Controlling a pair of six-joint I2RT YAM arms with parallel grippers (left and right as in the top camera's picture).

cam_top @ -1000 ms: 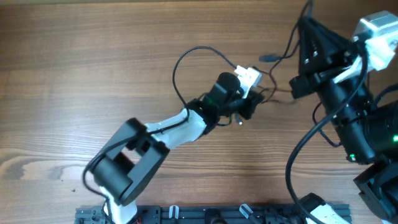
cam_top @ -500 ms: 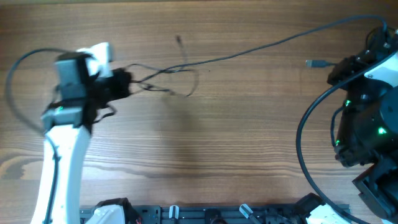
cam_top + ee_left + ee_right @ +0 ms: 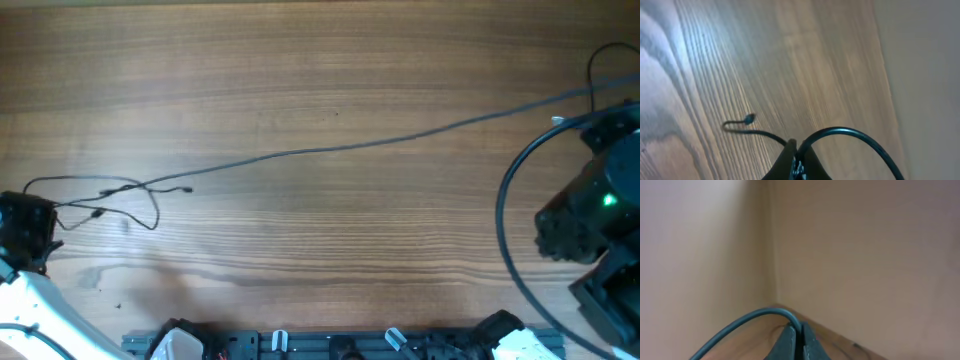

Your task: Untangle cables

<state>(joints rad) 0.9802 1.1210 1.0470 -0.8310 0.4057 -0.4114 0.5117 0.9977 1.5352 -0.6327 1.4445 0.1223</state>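
Observation:
One long dark grey cable (image 3: 340, 146) runs taut across the table from the lower left to the upper right. At its left end a thinner black cable (image 3: 110, 185) lies in a loose loop with small plug ends (image 3: 187, 188). My left gripper (image 3: 45, 215) sits at the far left edge. In the left wrist view it (image 3: 796, 149) is shut on a cable (image 3: 850, 132), with a thin plug end (image 3: 749, 118) lying beyond it. My right gripper (image 3: 588, 122) is at the far right. In the right wrist view it (image 3: 800, 328) is shut on the grey cable (image 3: 747, 319).
The thicker black cable of the right arm (image 3: 505, 210) arcs down the right side of the table. A black rail with clips (image 3: 330, 345) runs along the front edge. The right wrist view faces a bare beige wall (image 3: 865, 245).
My left gripper swung from the table's middle to the far left front, dragging the cables with it. The right gripper drew back to the right, and the long cable is now pulled straight.

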